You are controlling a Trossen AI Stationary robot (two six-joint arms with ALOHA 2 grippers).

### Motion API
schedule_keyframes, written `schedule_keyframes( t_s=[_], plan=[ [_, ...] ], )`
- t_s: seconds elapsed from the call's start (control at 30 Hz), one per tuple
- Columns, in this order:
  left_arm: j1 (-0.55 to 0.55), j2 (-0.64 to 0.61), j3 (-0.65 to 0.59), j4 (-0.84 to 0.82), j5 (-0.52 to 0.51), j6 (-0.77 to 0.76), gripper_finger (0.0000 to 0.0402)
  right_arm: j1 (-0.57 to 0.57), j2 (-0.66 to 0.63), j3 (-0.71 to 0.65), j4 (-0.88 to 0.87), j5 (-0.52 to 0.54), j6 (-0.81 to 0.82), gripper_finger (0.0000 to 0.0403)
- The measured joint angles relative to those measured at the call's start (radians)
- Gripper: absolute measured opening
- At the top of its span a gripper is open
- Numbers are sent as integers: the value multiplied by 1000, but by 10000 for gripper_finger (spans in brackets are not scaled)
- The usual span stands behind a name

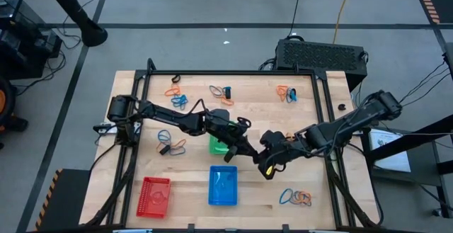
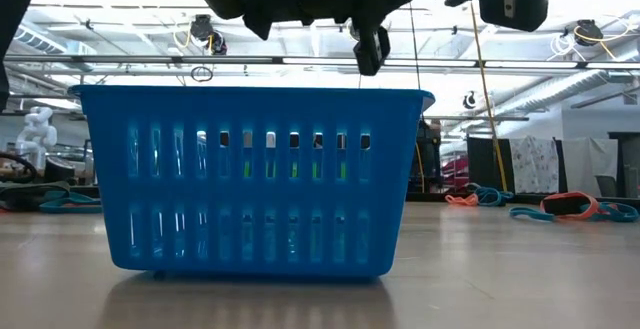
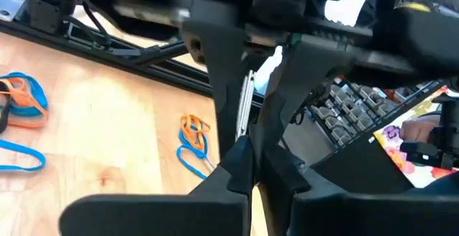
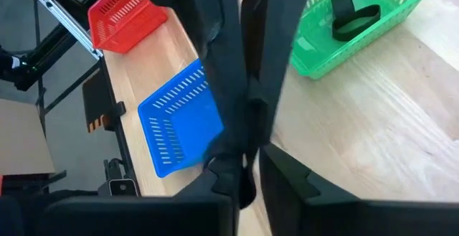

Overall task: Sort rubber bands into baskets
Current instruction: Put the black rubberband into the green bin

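Note:
My two grippers meet tip to tip above the table's middle, just right of the green basket [image 1: 215, 146] and beyond the blue basket [image 1: 223, 187]. My left gripper [image 1: 248, 151] reaches in from the left, and its fingertips stand together in its wrist view [image 3: 254, 175]. My right gripper [image 1: 267, 163] comes from the right [image 4: 251, 182], with the left fingers right in front of it. A thin dark strand [image 2: 360, 79] hangs below the grippers. A black rubber band [image 4: 355, 17] lies in the green basket [image 4: 344, 42]. The red basket [image 1: 154, 196] stands near left. My left gripper's shut fingertips stand against the right gripper's tips. The dark fingers hide the meeting place, so I cannot tell whether a rubber band is pinched there. A thin pale strip [image 3: 245, 103] runs between the left gripper's fingers.
Loose orange, blue and black bands lie in small heaps on the wood: far left [image 1: 177, 100], far middle [image 1: 221, 91], far right [image 1: 287, 93], left [image 1: 170, 144] and near right [image 1: 296, 197]. A black frame [image 1: 233, 73] borders the table. A dark box [image 1: 322, 54] stands beyond the far right corner.

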Motion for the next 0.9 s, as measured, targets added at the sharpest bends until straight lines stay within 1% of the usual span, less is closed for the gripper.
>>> schedule_keyframes(
  t_s=[0.2, 0.3, 0.37, 0.43, 0.53, 0.6, 0.73, 0.87, 0.9],
  plan=[
    [0, 0, 0, -133, 47, 9, 7, -19, -46, 0, -41, 3, -18, 88],
    [0, 0, 0, -221, 47, 37, 7, -22, -71, 0, -94, 4, -18, 102],
    [13, 0, 0, -316, 19, 61, 7, -21, -84, 0, -123, 3, -17, 108],
    [29, 0, 0, -417, -16, 85, 7, -21, -97, 0, -142, 3, -8, 112],
    [48, 0, 0, -525, -63, 122, 7, -21, -102, 0, -155, 3, 2, 114],
    [62, 0, -1, -578, -72, 140, 7, -21, -101, 1, -155, 3, -1, 114],
    [88, -16, -1, -617, -71, 141, 7, -21, -101, 0, -156, 4, -16, 114],
    [105, -79, -1, -663, -74, 158, 7, -21, -101, 0, -157, 5, -24, 114],
    [110, -95, 1, -689, -90, 171, 7, -21, -101, 0, -157, 5, -28, 114]
  ],
)
